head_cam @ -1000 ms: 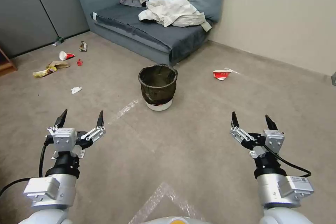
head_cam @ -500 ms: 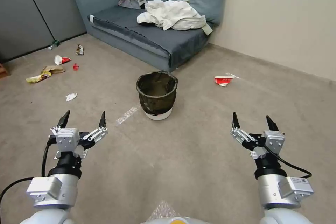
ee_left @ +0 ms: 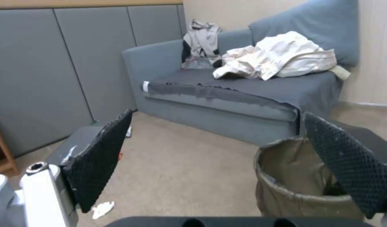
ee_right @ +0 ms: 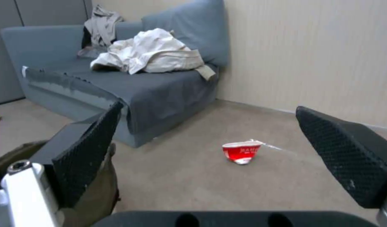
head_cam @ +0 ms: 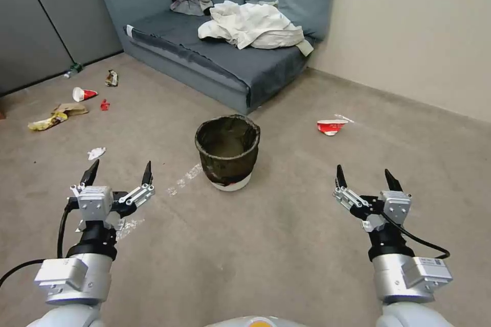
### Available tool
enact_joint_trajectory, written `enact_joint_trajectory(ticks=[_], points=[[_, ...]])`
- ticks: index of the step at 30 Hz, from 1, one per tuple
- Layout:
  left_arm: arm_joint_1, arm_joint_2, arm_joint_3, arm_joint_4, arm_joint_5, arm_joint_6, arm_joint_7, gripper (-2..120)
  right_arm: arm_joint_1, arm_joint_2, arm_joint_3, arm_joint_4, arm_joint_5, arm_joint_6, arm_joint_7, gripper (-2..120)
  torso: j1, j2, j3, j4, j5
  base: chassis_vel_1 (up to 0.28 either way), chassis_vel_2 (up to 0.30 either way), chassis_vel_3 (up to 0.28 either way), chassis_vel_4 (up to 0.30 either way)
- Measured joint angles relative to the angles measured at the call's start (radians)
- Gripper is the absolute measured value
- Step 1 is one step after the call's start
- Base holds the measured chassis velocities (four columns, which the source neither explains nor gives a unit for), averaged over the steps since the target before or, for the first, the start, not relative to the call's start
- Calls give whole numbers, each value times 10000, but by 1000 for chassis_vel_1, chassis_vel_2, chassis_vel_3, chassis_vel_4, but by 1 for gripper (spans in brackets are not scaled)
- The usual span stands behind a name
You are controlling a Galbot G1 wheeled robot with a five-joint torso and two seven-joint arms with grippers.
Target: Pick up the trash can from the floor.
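The trash can (head_cam: 227,152) stands upright on the floor (head_cam: 286,235) before a grey sofa (head_cam: 215,56), a crushed red cup (head_cam: 331,126) to its right, while the left gripper (head_cam: 118,176) and right gripper (head_cam: 364,178) hover apart, both splayed and empty.

White lettering on the crushed red cup (ee_right: 241,151) is too blurred to read.

Beige-grey carpeted floor (head_cam: 286,245) with pale tape marks. Grey-blue fabric sofa (head_cam: 225,56) against cream wall (head_cam: 409,25); grey panelled partition (head_cam: 46,15) adjoining its other end.
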Motion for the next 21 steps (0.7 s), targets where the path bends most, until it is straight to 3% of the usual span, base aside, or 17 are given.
enact_joint_trajectory(ticks=[21], points=[[-164, 19, 32, 8, -24, 196, -12, 100, -34, 2, 10, 76, -68, -2, 0, 100, 0, 0, 0, -1, -1, -134, 130, 137, -133]])
